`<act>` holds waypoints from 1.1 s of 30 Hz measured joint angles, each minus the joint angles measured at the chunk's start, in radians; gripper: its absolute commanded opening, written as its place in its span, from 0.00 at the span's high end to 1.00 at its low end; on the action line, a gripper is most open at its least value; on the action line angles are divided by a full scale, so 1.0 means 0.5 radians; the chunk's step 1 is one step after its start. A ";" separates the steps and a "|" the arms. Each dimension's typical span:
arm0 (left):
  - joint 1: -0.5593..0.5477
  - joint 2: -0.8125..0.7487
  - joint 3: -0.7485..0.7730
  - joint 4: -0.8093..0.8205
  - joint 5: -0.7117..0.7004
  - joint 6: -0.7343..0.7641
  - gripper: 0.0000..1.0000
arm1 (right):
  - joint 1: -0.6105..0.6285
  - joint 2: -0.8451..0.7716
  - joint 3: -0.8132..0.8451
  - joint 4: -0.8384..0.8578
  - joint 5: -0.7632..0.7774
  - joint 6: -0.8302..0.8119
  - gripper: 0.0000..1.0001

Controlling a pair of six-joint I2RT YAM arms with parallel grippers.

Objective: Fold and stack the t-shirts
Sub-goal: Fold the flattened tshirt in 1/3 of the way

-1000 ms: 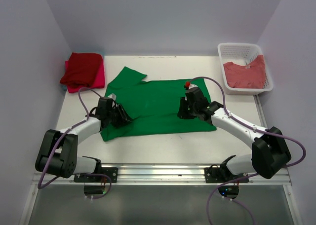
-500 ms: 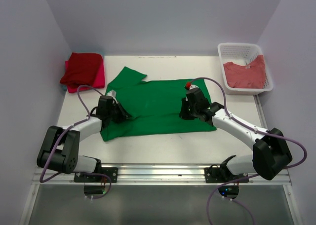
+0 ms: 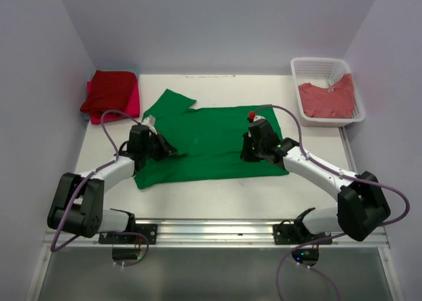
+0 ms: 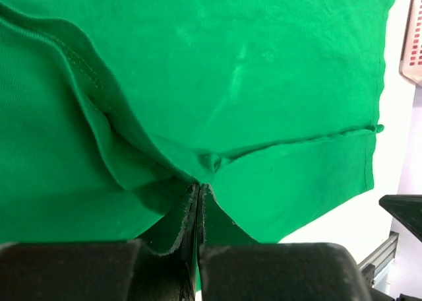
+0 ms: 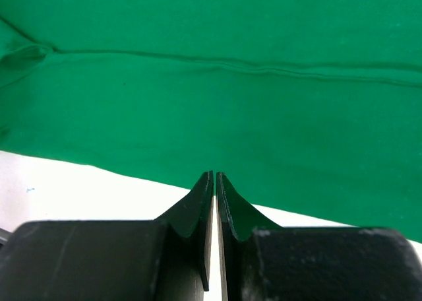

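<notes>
A bright green t-shirt (image 3: 211, 139) lies spread on the table's middle, one sleeve pointing to the back left. My left gripper (image 3: 166, 149) is at its left part, shut on a pinched ridge of the green cloth; the left wrist view shows the fold gathered at the closed tips (image 4: 200, 185). My right gripper (image 3: 246, 154) is over the shirt's right near part. In the right wrist view its jaws (image 5: 215, 177) are shut with nothing between them, just above the shirt's edge (image 5: 198, 182). Red and pink tees (image 3: 111, 95) lie folded and stacked at the back left.
A white lattice basket (image 3: 316, 61) stands at the back right with a salmon-red tee (image 3: 326, 100) in it; its corner shows in the left wrist view (image 4: 414, 43). White walls close in the table at back and both sides.
My left gripper has moved a little toward the back with the pinched green cloth, shifting the fold. The right gripper has hardly moved.
</notes>
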 measured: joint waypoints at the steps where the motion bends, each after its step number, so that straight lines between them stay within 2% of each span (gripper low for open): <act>1: 0.000 0.021 0.014 0.001 0.000 0.007 1.00 | 0.000 0.002 0.000 0.001 0.001 0.000 0.91; 13: 0.000 0.547 0.227 0.084 0.115 0.053 1.00 | 0.000 0.004 -0.021 0.011 -0.003 0.016 0.91; 28: -0.009 0.597 0.391 0.124 0.130 0.152 1.00 | 0.000 0.083 -0.043 0.049 -0.022 0.029 0.91; 33: -0.009 0.701 0.477 0.157 0.144 0.195 0.93 | 0.000 0.098 -0.043 0.055 -0.046 0.030 0.90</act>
